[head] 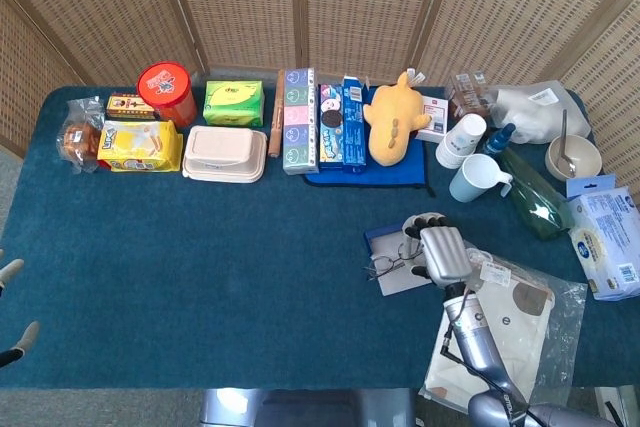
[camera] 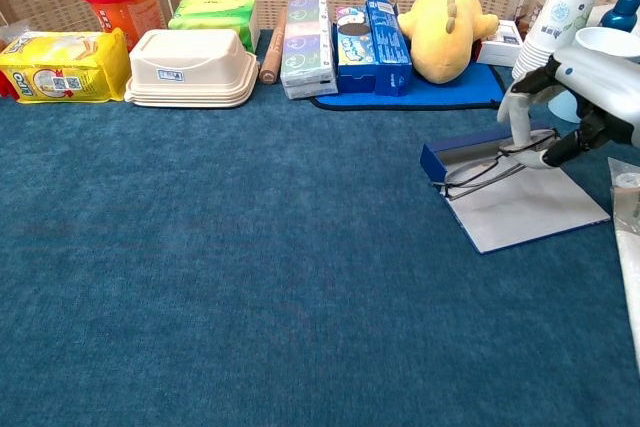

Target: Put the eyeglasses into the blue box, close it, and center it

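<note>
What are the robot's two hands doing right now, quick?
Right hand: holding the eyeglasses over the blue box.
Left hand: only fingertips show at the edge; cannot tell.

Rectangular table with dark blue carpet-like cover (head: 200, 267) — open blue cardboard box (camera: 500, 187) rests right of centre; behind it, a yellow plush toy (head: 392, 117); far left of it, a white lidded plastic container (head: 225, 153).
</note>
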Tool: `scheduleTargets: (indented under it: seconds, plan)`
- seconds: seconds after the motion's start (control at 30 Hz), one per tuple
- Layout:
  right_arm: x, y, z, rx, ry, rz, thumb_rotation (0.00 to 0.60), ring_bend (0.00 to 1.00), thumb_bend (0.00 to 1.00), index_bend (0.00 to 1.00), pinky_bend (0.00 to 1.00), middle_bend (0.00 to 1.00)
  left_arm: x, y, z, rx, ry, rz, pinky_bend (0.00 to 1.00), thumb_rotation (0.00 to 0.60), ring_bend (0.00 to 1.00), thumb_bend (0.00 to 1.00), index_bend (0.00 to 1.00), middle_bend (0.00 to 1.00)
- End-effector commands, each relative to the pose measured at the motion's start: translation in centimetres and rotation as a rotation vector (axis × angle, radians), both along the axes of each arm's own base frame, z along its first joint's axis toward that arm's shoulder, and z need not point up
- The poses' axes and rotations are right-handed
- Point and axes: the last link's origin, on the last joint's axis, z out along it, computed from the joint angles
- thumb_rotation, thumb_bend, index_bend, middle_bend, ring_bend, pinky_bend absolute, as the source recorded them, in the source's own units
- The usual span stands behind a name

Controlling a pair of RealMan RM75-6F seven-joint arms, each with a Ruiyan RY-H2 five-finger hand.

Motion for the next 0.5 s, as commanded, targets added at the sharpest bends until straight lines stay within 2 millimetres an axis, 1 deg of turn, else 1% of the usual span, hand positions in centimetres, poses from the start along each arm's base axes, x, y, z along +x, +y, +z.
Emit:
scheduleTargets:
  seconds: [0.03,0.4,0.5]
  plan:
    - [-0.4,-0.6,-0.2,-0.002,0.009,-0.016,0.6,0.3,0.29,0.68,0.26,0.41,0.0,0.0,0.0,-0.001,0.001,-0.001,0.0,0.6,0.0,0.28,0.11,0.03]
    - [-2.0,-1.6,-0.9,-0.007,0.052,-0.062,0.6,0.3,0.29,0.68,0.26,0.41,0.0,-0.2,0.2,0.004,0.002,0.003,0.0,0.6,0.0,0.28,0.11,0.03]
    - [-2.2,-1.7,-1.1,-0.008,0.051,-0.069,0.6,0.3,0.28,0.67,0.26,0.41,0.0,-0.2,0.2,0.003,0.001,0.001,0.0,0.6,0.0,0.28,0.11,0.03]
